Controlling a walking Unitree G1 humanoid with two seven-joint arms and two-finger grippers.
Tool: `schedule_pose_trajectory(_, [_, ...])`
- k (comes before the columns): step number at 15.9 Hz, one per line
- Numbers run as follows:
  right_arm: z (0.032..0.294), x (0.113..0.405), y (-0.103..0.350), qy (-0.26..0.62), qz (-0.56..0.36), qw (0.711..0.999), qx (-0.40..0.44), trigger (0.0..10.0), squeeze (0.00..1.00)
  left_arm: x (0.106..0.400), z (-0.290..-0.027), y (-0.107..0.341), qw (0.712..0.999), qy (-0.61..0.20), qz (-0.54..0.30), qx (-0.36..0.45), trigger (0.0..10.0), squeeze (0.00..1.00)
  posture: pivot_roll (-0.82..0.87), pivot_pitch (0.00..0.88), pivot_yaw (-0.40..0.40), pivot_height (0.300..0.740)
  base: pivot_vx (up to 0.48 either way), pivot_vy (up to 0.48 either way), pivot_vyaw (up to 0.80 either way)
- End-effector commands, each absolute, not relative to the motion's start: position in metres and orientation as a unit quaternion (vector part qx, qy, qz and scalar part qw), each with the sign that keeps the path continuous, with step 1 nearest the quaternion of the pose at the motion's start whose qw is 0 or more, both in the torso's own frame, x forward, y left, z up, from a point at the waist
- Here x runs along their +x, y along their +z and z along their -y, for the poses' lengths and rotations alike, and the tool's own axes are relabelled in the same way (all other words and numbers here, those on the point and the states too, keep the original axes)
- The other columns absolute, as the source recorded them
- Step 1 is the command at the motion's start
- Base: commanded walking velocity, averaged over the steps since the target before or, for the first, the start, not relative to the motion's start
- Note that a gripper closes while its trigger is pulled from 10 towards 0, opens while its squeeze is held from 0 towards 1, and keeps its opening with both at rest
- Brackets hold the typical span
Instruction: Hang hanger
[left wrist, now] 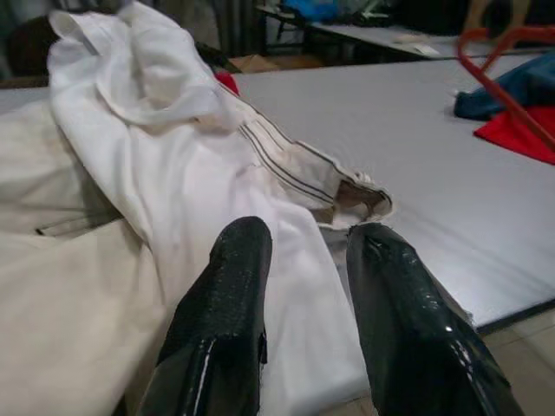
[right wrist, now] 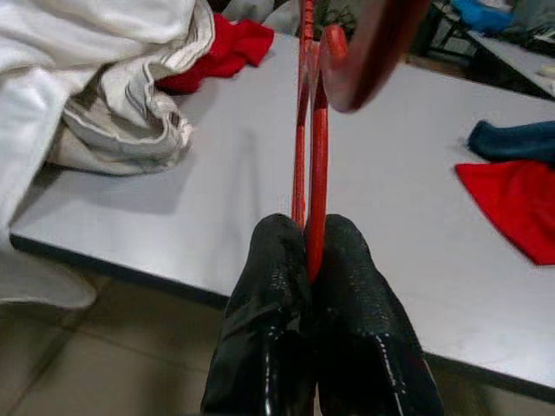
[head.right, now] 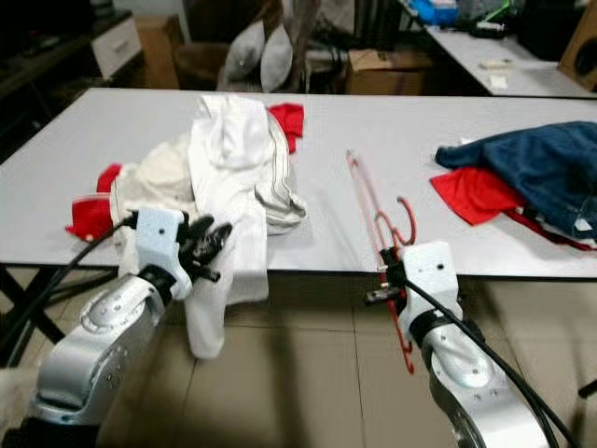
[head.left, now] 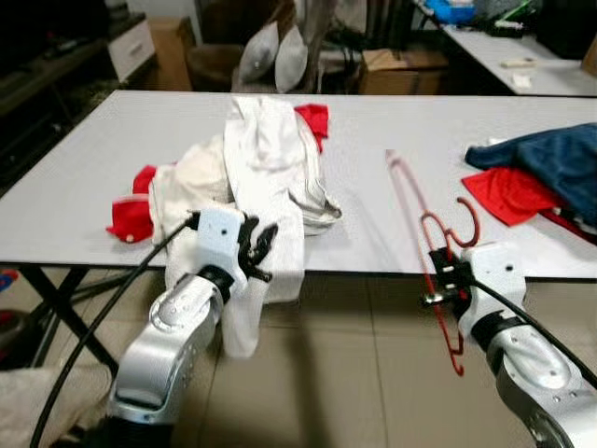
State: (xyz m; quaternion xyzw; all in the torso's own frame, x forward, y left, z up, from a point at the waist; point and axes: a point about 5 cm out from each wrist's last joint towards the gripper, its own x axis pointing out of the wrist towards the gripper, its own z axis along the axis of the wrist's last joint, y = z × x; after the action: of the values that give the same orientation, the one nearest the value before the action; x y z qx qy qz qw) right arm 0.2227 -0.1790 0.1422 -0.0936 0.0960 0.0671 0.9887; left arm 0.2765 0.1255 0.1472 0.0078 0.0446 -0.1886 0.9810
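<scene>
The right gripper [right wrist: 308,251] pinched the red hanger [head.left: 431,245], held at the desk [head.left: 373,168] edge; left gripper [left wrist: 303,260], jaws spread, neared white clothes [head.left: 266,159]; dressing the hanger seemed next

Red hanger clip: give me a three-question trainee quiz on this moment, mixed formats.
1. True or false: the right pincer is shut on the red hanger.
2. Multiple choice: the white garment A) lies wholly on the table; B) drapes over the table's near edge; C) lies on the floor.
3. Fill in: the left pincer is ____ , pointing at the white garment.

Key: 1 true; 2 B; 3 open.
</scene>
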Motion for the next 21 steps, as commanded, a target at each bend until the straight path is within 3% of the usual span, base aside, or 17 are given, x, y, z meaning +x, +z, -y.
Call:
schedule_pose_trajectory(1, [0.18, 0.225, 0.145, 0.062, -0.088, 0.989, -0.097, 10.0, 0.0, 0.277, -0.13, 0.145, 0.983, -0.177, -0.05, 0.017, 10.0, 0.0, -0.01, 0.004, 0.014, 0.74, 0.0, -0.371, 0.0])
schedule_pose_trajectory(11, [0.177, 0.226, 0.153, 0.086, -0.052, 0.987, -0.124, 10.0, 0.0, 0.287, -0.121, 0.143, 0.978, -0.204, -0.046, 0.013, 10.0, 0.0, -0.04, 0.0, 0.05, 0.74, 0.0, -0.285, 0.0])
schedule_pose_trajectory(15, [0.159, 0.217, 0.176, 0.259, 0.006, 0.964, -0.067, 10.0, 0.0, 0.308, -0.095, 0.202, 0.947, -0.308, 0.08, -0.044, 10.0, 0.0, -0.04, 0.0, 0.05, 0.74, 0.0, 0.0, 0.0])
schedule_pose_trajectory(16, [0.158, 0.217, 0.176, 0.266, 0.006, 0.962, -0.068, 10.0, 0.0, 0.31, -0.094, 0.206, 0.945, -0.311, 0.086, -0.049, 10.0, 0.0, -0.04, 0.0, 0.05, 0.74, 0.0, 0.0, 0.0])
schedule_pose_trajectory(18, [0.152, 0.213, 0.179, 0.331, 0.006, 0.942, -0.063, 10.0, 0.0, 0.318, -0.079, 0.241, 0.914, -0.373, 0.14, -0.08, 10.0, 0.0, -0.04, 0.0, 0.051, 0.74, 0.0, 0.0, 0.0])
schedule_pose_trajectory(21, [0.149, 0.209, 0.183, 0.368, 0.008, 0.928, -0.056, 10.0, 0.0, 0.321, -0.065, 0.23, 0.912, -0.39, 0.12, -0.047, 10.0, 0.0, -0.05, 0.0, 0.056, 0.74, 0.0, 0.0, 0.0])
